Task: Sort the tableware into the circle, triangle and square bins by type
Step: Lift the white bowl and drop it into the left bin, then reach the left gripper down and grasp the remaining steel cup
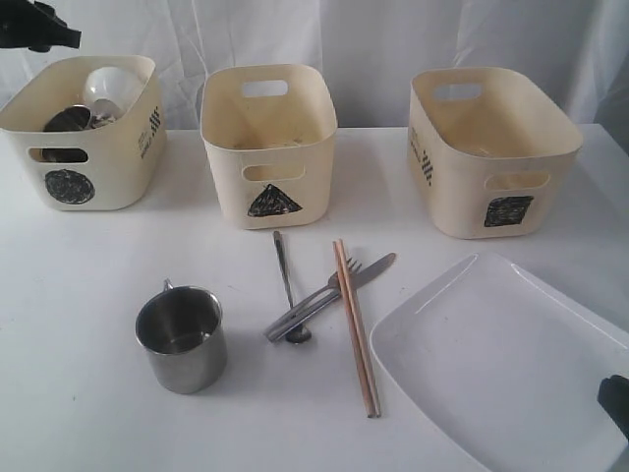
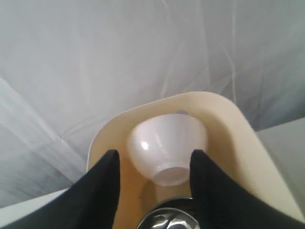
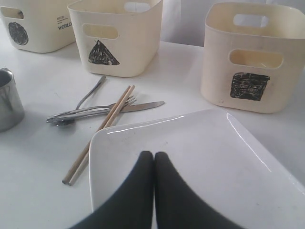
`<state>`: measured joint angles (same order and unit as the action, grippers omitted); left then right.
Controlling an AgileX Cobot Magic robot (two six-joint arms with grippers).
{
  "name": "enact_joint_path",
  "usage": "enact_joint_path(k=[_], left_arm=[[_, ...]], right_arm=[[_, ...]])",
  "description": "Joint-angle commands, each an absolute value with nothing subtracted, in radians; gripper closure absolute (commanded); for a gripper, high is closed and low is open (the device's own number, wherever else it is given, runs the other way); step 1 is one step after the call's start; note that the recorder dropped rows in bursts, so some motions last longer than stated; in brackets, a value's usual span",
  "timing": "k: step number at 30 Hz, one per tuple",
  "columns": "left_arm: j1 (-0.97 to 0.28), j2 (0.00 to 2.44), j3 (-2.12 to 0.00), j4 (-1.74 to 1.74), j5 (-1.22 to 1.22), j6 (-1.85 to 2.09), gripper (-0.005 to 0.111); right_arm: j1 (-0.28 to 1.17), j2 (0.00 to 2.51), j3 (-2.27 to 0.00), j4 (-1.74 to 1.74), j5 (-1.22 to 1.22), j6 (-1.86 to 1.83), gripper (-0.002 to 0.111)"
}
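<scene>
Beneath the left tool (image 2: pixel 153 155), its fingers half open, the white bowl (image 2: pixel 167 143) lies tipped inside the circle bin (image 2: pixel 238 138) (a steel vessel (image 2: pixel 167 220) beside it). Under the right tool (image 3: pixel 153 155), fingers pressed together, the white plate (image 3: pixel 205 148) rests on the surface (image 3: pixel 38 157).

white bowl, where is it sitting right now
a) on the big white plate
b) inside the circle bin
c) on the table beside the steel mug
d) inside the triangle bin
B: the white bowl lies tipped on its side inside the circle bin, the tub at the far left of the exterior view with the scribbled circle on its front.
</scene>
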<state>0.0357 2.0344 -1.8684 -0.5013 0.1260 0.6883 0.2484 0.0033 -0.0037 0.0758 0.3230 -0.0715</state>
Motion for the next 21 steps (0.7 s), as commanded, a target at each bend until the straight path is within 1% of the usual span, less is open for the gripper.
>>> enact_joint_path(k=[1,3,7,9,16,21], left_arm=[[0.038,1.957,-1.875,-0.511,0.298,0.657,0.056],[0.038,1.931,-1.875,-0.511,0.417,0.626,0.056],[0.036,1.897,-1.855,-0.508,0.728,0.567,0.056],[0.034,1.879,-1.808,-0.508,0.812,0.537,0.056],[0.005,1.773,-1.564,-0.508,0.864,0.509,0.056],[-0.082,1.693,-1.41,-0.501,0.842,0.509,0.055]], right_arm=[[0.251,0.0,0.0,0.078,0.313,-0.072,0.108],[0.251,0.0,0.0,0.078,0.313,-0.072,0.108],[0.251,0.0,0.0,0.078,0.313,-0.072,0.108],[0.251,0.0,0.0,0.078,0.313,-0.072,0.108],[0.251,0.0,0.0,0.078,0.313,-0.072,0.108],[0.251,0.0,0.0,0.078,0.313,-0.072,0.108]])
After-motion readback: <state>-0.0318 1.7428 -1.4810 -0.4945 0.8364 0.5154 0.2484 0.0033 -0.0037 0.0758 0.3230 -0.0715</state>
